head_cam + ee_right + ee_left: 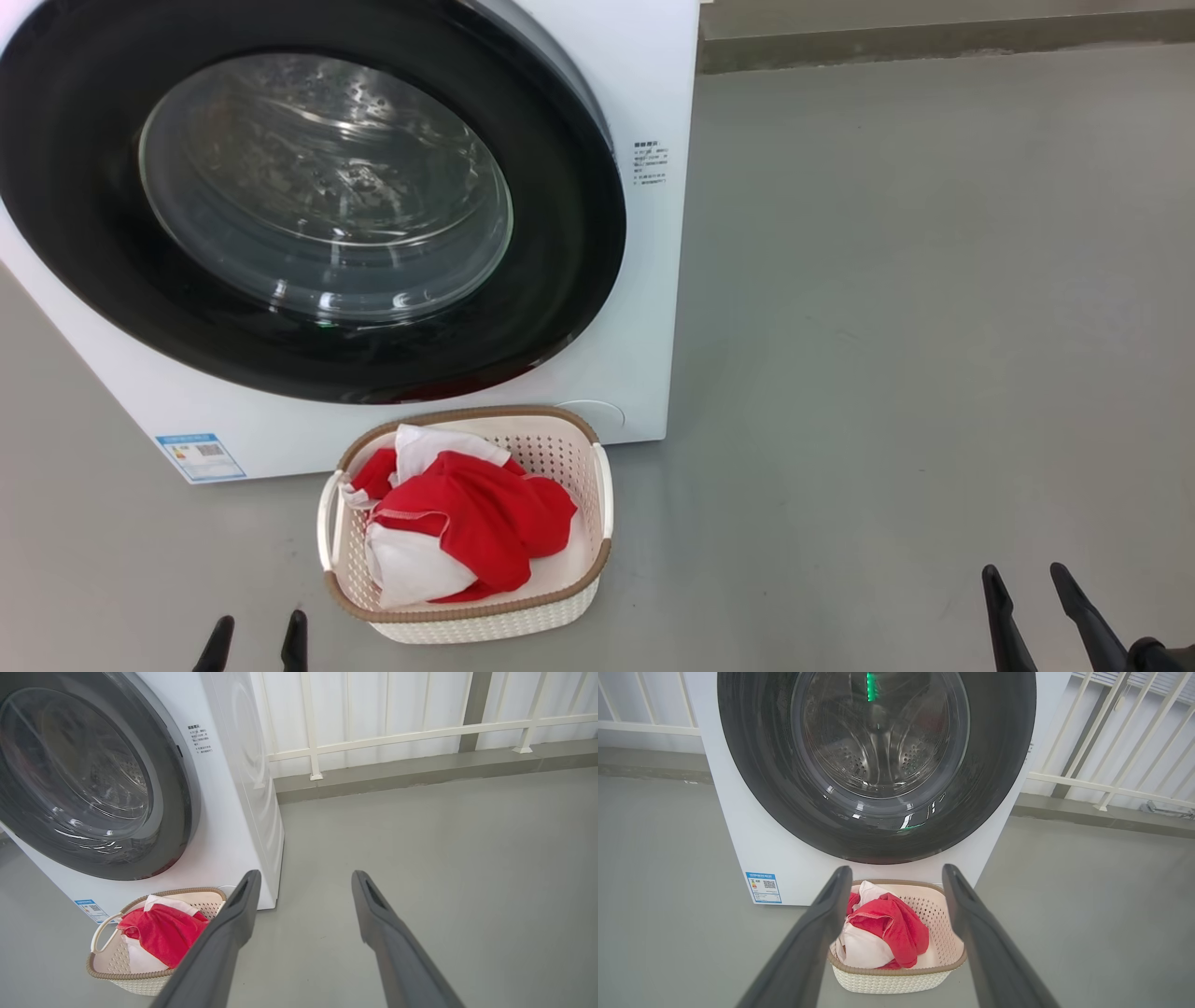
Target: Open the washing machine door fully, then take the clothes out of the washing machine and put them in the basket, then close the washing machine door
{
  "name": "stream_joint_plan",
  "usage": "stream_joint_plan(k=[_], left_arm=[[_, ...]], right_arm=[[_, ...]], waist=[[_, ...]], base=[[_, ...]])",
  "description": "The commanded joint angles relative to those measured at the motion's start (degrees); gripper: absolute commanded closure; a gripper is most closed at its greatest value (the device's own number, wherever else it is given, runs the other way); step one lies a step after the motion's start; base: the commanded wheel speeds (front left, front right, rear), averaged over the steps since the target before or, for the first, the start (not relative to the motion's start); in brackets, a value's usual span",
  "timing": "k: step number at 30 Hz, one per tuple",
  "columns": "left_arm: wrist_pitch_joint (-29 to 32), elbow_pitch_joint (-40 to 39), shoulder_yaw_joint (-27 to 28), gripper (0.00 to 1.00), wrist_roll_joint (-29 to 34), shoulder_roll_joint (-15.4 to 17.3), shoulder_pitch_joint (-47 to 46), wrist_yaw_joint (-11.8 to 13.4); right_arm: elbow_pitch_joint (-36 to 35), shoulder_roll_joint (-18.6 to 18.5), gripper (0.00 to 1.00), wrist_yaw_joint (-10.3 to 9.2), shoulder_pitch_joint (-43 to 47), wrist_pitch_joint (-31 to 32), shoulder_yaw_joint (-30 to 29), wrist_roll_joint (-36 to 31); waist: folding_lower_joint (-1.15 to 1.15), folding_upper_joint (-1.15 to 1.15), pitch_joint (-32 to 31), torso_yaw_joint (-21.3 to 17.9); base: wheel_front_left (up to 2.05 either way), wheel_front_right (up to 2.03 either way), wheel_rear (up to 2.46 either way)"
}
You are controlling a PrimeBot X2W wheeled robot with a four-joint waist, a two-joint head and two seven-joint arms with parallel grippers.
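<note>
The washing machine (pixel 644 308) (pixel 733 826) (pixel 233 826) stands white and boxy ahead of me. Its round door (pixel 308 187) (pixel 878 756) (pixel 88 774), black-rimmed with a clear glass bowl, lies flat against the front, closed. On the floor in front sits the cream basket (pixel 579 467) (pixel 943 933) (pixel 117 975) holding the red and white clothes (pixel 467 518) (pixel 887 926) (pixel 161 933). My left gripper (pixel 256 639) (pixel 896 877) is open and empty, low and left of the basket. My right gripper (pixel 1027 583) (pixel 306 879) is open and empty, off to the basket's right over bare floor.
Grey floor (pixel 887 327) spreads wide to the right of the machine. A white railing (pixel 420 732) and a low kerb (pixel 420 772) run along the back. A blue sticker (pixel 201 457) marks the machine's lower left front.
</note>
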Motion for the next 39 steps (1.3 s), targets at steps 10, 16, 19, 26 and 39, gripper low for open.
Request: stream_joint_plan(k=[10, 16, 19, 26, 39], left_arm=[[-0.5, -1.5, 2.4, 0.00, 0.5, 0.8, -1.1, -0.3], [0.5, 3.3, -0.3, 1.00, -0.4, -1.7, -0.1, 0.1], [1.0, 3.3, -0.2, 1.00, -2.1, -1.8, -0.5, 0.1], [2.2, 3.4, 0.0, 1.00, -6.2, -1.9, -1.3, 0.1], [4.3, 3.6, 0.3, 1.00, -13.8, -2.2, -3.0, 0.0]], right_arm=[[-1.6, -0.8, 0.00, -0.06, -1.5, -0.4, 1.2, 0.2], [3.2, 1.4, 1.00, 0.00, 0.0, 0.1, 0.2, 0.3], [3.2, 1.4, 1.00, 0.00, -0.5, 0.6, 0.2, 2.1], [3.2, 1.5, 1.00, -0.01, -1.5, 1.8, 0.2, 6.1], [3.4, 1.5, 1.00, -0.01, -3.5, 4.0, 0.1, 13.6]], waist=[[0.00, 0.00, 0.1, -0.1], [0.00, 0.00, 0.1, -0.1], [0.03, 0.00, 0.1, -0.2], [0.02, 0.00, 0.1, -0.2], [0.00, 0.00, 0.2, -0.3]], base=[[0.00, 0.00, 0.00], [0.00, 0.00, 0.00], [0.00, 0.00, 0.00], [0.00, 0.00, 0.00], [0.00, 0.00, 0.00]])
